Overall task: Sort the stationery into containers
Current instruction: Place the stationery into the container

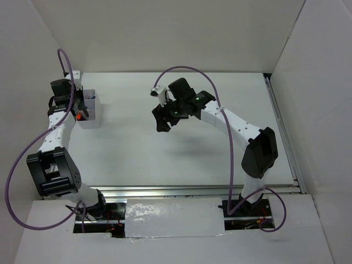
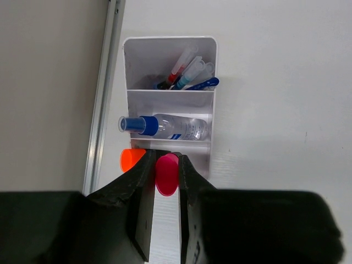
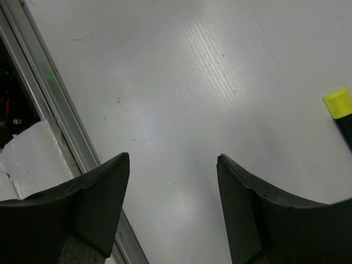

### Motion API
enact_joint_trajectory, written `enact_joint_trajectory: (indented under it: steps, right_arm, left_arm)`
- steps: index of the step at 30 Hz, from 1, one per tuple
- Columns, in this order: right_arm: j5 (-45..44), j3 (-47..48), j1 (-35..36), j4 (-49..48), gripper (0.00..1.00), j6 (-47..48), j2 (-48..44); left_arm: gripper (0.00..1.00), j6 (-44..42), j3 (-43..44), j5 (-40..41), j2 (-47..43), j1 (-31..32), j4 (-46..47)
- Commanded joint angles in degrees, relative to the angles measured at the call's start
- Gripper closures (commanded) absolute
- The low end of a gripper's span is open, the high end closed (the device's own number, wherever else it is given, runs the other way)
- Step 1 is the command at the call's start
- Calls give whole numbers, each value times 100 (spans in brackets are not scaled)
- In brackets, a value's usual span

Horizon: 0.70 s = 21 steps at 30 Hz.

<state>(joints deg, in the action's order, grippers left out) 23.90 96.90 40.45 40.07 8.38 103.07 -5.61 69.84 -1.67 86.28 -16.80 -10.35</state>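
Tool of the left arm (image 2: pixel 164 160) clamps the pink-capped highlighter (image 2: pixel 166 179) at the box (image 2: pixel 143 55) — right tool (image 3: pixel 172 158) hangs spread.

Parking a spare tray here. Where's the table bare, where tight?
Bare: the table between the white box and the right end effector, and beneath it, from rail to yellow-capped highlighter. Tight: the box, left end effector gripping a pink-capped highlighter.

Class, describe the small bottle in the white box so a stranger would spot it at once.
Look at the white compartment box at the table's left edge. In its middle compartment lies the bottle, on its side. It alone is clear with a blue cap, unlike the pens in the far compartment and the orange-capped highlighter and pink-capped highlighter at the near end.
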Motion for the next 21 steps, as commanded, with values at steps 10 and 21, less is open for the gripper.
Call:
enact_joint_trajectory:
  steps: [10,21]
  right_arm:
    - [176,206,-37,-96,29,-38,-76]
    - [203,224,-37,-44,29,-12,-24]
  left_arm:
    - [90,-46,-23,-122,398,-148,534]
    - [86,-178,-173,-228,521,-263,657]
